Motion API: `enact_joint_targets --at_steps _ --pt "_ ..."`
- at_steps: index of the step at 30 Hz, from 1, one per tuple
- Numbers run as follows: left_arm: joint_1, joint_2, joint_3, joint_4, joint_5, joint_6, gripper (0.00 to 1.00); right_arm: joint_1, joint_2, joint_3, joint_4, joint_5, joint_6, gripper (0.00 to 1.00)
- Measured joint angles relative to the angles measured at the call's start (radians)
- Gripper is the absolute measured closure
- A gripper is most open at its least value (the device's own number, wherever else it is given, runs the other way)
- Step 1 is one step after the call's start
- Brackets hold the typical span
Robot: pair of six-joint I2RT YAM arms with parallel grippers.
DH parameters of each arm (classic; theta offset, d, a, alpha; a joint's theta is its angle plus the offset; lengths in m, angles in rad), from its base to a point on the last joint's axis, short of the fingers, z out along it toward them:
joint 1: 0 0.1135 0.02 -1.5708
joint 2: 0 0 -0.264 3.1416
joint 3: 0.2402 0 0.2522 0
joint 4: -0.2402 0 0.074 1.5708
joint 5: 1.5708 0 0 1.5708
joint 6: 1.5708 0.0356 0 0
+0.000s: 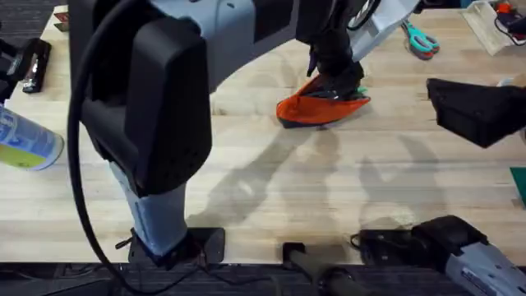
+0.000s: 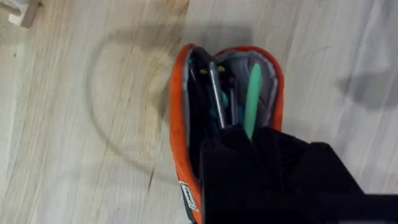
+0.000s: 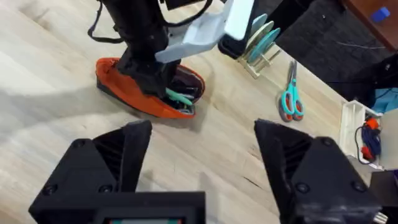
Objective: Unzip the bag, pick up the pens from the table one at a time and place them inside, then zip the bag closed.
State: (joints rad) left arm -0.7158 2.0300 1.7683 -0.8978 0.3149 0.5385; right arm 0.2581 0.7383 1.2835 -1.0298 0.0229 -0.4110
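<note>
The soft orange fabric pencil pouch (image 1: 322, 107) lay unzipped on the light wooden table (image 1: 246, 181), pens inside — light, floppy. The left gripper (image 1: 337, 82) reached into it, grip unclear; the right gripper (image 3: 199, 162) gaped empty. Best grasped by the zipper pull.

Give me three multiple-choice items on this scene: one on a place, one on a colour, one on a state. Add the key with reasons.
1. Where is the bright green slim pen?
A. Inside the orange fabric pencil pouch
B. Beside the scissors
C. On the floor

2. What colour are the handles of the scissors on the light wooden table?
A. Red
B. Teal
C. Yellow

3. How is the right hand?
A. Shut on a pen
B. Shut on the pouch
C. Open

Key: A, the left wrist view shows the pen between the pouch's open sides. B, both handle loops are teal. C, its fingers stand wide apart with nothing between them.
</note>
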Motion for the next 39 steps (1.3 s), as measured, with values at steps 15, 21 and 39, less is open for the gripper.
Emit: enact_joint_targets --at_steps 15,21,39 --pt "0.013 0.0 0.0 -0.035 -0.027 0.008 0.958 0.0 0.0 0.0 0.0 0.0 0.0 0.003" --pt "0.035 0.0 0.0 -0.034 -0.051 0.008 0.958 0.0 0.0 0.0 0.0 0.0 0.0 0.003" --pt "0.048 0.0 0.0 -0.054 -0.072 0.01 0.051 0.0 0.0 0.0 0.003 0.0 0.0 0.003"
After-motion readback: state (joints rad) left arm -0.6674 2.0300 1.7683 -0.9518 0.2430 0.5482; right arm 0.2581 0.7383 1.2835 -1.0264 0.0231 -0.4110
